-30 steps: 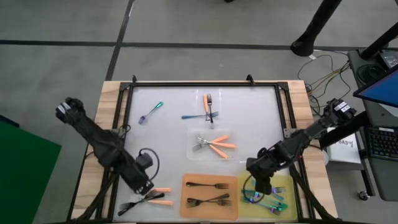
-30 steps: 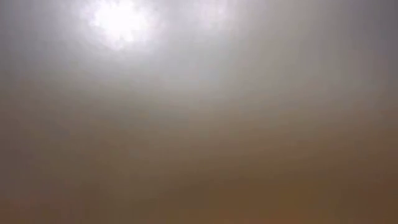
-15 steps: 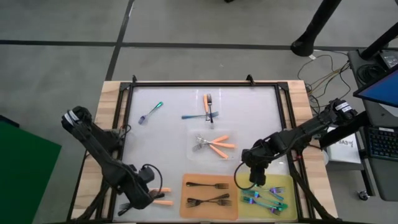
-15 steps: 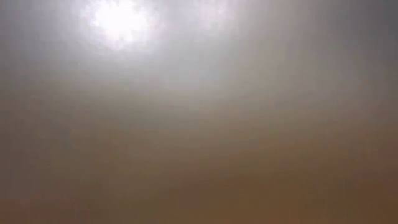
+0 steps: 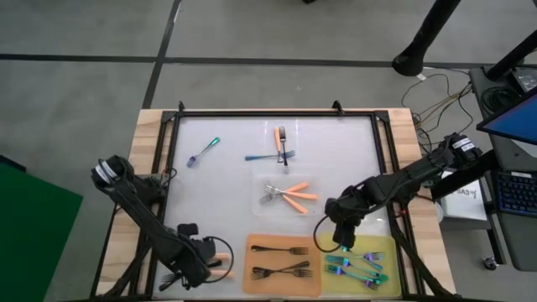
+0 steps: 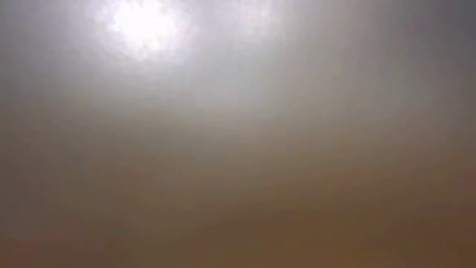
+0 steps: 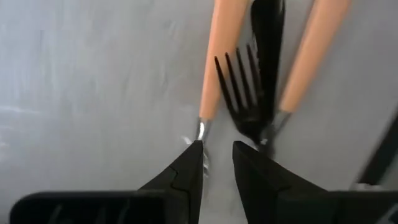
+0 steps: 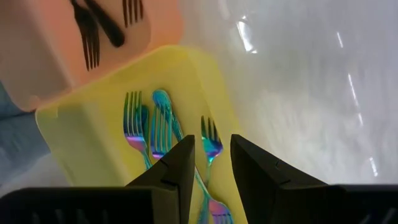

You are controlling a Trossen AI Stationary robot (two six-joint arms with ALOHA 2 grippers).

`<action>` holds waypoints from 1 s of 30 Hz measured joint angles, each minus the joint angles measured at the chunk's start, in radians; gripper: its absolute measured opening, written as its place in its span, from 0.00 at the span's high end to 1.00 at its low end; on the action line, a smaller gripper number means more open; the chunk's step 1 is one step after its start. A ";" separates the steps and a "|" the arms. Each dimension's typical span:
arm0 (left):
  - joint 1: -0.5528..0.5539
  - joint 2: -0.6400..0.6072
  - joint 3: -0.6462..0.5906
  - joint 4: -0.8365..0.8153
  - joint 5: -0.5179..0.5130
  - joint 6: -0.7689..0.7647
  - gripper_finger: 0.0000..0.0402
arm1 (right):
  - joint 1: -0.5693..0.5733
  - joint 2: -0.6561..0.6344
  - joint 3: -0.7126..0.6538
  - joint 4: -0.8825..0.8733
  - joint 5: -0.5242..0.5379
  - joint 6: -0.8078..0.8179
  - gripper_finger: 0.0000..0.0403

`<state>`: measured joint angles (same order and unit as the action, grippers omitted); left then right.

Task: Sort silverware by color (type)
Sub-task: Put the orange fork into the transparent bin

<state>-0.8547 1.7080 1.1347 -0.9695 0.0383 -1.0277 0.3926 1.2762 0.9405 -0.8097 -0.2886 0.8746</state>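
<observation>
Left end effector (image 7: 216,163), fingers narrowly parted, over orange-handled forks (image 7: 217,62); right end effector (image 8: 212,163), slightly spread, empty, above iridescent forks (image 8: 158,130) on yellow mat (image 8: 93,137).

A white table (image 5: 226,180) with a black frame (image 5: 252,111) fills the middle of the high view, and grey floor (image 5: 84,50) lies across the top. At the bottom middle an orange mat (image 5: 252,283) sits just beside a yellow mat (image 5: 388,249), and a small clear mat (image 5: 260,204) lies near the middle. Far right there are wires (image 5: 436,88), a keyboard (image 5: 509,193) and a blue screen (image 5: 516,109), and a green thing (image 5: 33,235) is at the lower left.
</observation>
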 joint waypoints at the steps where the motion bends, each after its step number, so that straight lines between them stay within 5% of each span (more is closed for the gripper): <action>1: 0.000 0.015 0.000 0.000 0.000 0.029 0.82 | -0.001 0.000 0.000 0.000 0.000 0.014 0.77; 12: 0.000 0.090 -0.001 0.027 -0.079 0.129 0.82 | -0.001 0.000 0.000 0.008 0.000 0.069 0.77; 30: 0.002 0.087 -0.085 0.120 -0.044 0.069 0.82 | -0.001 0.000 0.000 0.014 0.001 0.076 0.77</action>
<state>-0.8528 1.7945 1.0501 -0.8499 -0.0055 -0.9592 0.3916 1.2762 0.9405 -0.7960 -0.2875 0.9504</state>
